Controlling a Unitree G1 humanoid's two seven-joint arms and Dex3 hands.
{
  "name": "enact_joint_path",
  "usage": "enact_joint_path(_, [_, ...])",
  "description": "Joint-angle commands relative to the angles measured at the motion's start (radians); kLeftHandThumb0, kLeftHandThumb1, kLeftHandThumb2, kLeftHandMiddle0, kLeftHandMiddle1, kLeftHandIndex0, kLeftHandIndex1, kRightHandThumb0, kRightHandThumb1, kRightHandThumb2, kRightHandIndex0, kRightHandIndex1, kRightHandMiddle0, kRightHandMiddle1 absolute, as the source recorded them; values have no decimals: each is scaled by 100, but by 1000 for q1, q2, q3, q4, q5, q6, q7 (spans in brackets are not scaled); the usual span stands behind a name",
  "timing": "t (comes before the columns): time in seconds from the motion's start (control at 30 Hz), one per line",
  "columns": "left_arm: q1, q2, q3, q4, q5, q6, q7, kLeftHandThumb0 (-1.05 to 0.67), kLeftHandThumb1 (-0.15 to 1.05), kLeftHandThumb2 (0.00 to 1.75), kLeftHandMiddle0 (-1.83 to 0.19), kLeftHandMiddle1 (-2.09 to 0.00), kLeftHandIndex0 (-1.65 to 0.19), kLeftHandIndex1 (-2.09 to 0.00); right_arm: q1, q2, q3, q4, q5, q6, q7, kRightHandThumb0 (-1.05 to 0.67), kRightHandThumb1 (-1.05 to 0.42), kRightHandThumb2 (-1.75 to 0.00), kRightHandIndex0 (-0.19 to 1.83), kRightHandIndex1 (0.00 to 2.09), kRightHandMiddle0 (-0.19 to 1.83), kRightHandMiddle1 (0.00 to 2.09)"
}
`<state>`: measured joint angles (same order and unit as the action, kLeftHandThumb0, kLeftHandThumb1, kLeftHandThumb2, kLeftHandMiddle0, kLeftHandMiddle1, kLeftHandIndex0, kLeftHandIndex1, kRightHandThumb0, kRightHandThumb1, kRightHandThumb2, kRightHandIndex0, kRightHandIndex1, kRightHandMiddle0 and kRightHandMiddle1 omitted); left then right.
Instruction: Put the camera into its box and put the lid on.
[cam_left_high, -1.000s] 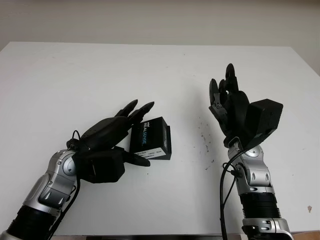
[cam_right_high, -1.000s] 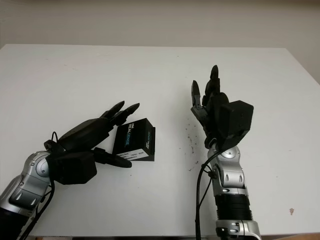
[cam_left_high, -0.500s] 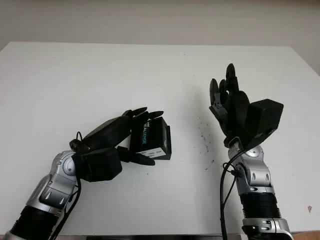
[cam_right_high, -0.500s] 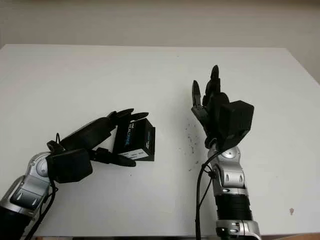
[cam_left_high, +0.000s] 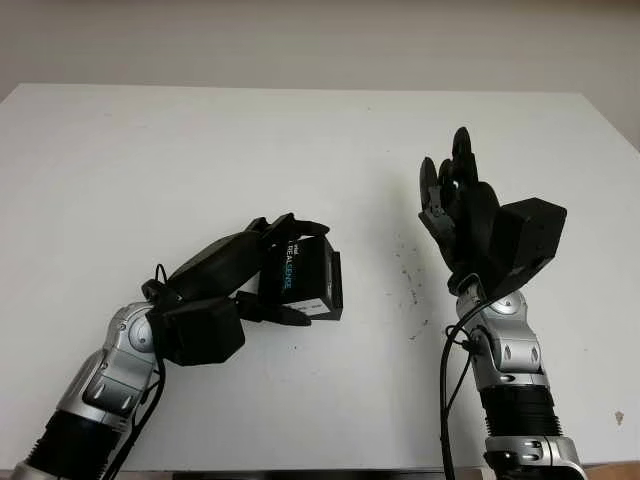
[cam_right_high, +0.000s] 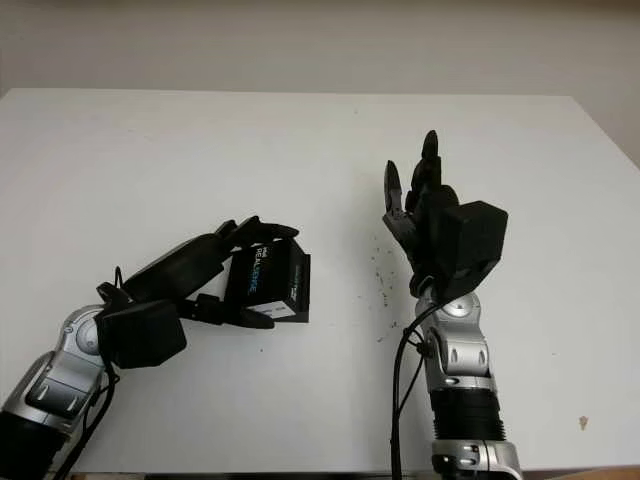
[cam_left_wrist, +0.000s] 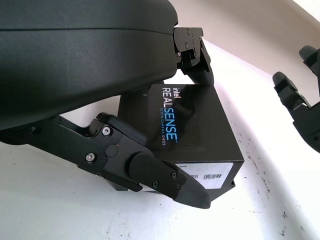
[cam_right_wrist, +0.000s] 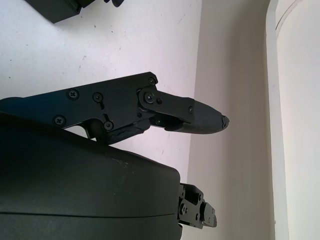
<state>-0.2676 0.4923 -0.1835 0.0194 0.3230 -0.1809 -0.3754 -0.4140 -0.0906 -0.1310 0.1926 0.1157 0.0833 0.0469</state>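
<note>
Two of my fingers (cam_left_high: 300, 227) curl over the far top edge of the black box (cam_left_high: 305, 279), left of centre in the head view, while my thumb (cam_left_high: 282, 315) presses along its near side: my left hand (cam_left_high: 222, 278) is grasping it. Up close, the left wrist view resolves what the head view shows less sharply: "intel REALSENSE" printed on the lid (cam_left_wrist: 177, 117) and a white barcode label (cam_left_wrist: 212, 174) on the box's side. The box sits on the white table (cam_left_high: 150, 160). My right hand (cam_left_high: 465, 215) is raised at centre right, open and holding nothing, well apart from the box. Dark specks (cam_left_high: 408, 280) dot the table between them.
</note>
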Motion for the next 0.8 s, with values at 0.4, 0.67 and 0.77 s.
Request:
enact_joint_path(0.4, [4,-51,10,73,80,-139,199,-20,101,11,-18,-167,-9,-129,-9,-5,-6,-13,-9,-7,-10,-55,-105,-55,-18,3,-17,6])
enact_joint_path(0.67, [12,-64,9,-7,151,-57,221,-18,105,14,-31,-209,-11,-157,-4,-1,-6,-17,2,-6,-12,-53,-105,-56,-18,4,-17,6])
enact_joint_path(0.77, [15,-64,7,-61,178,-4,208,-18,105,12,-33,-209,-11,-158,-1,-3,-1,-17,1,-11,-7,-54,-105,-55,-19,3,-18,5])
